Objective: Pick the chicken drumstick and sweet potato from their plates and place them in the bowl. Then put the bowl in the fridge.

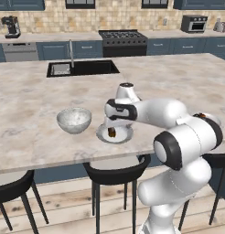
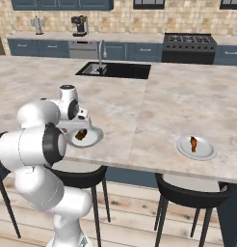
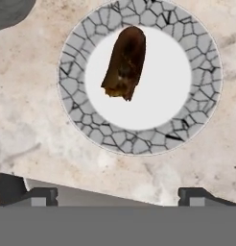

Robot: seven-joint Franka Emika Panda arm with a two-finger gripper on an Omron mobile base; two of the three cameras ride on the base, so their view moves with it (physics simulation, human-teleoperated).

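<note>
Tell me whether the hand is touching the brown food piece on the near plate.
Apart. In the hand view, the open hand has its finger tips at the bottom, with bare marble counter between them and the dark brown food piece on the crackle-rimmed round plate.

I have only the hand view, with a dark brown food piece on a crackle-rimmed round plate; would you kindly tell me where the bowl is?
Observer: The round deep white-and-grey mottled bowl stands on the marble island counter, close beside that plate on the robot's left, not touching it.
Operator: Thank you. And where is the other plate?
Observer: The second pale round plate sits further along the counter's near edge, on the robot's right, holding an orange-brown food piece.
</note>
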